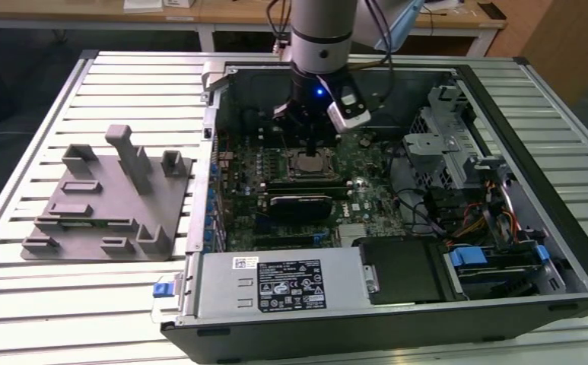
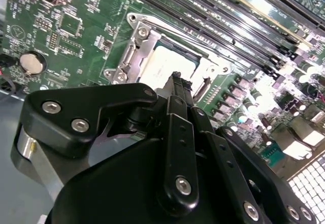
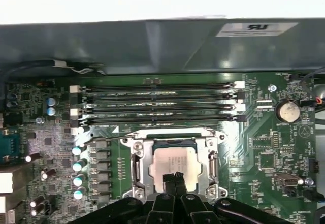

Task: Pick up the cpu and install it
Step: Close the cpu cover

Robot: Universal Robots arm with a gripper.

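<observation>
The cpu (image 3: 163, 159), a small square chip with a silver top, lies flat in the metal socket frame (image 3: 136, 169) on the green motherboard (image 3: 264, 153). The exterior view shows the cpu (image 1: 311, 162) inside the open computer case (image 1: 578, 251), under the arm. My gripper (image 3: 175, 175) hangs just above the cpu with its black fingers pressed together and nothing between them. In the second wrist view the gripper (image 2: 176, 76) ends over the cpu (image 2: 161, 64). Whether the tips touch the chip cannot be told.
Memory slots (image 3: 157, 102) and a coin battery (image 3: 287, 110) flank the socket. A thin socket lever (image 3: 101, 138) sticks out to one side. In the exterior view a grey fixture plate with posts (image 1: 111, 198) stands left of the case; power supply (image 1: 273, 285) and drive cage (image 1: 456, 152) crowd the case.
</observation>
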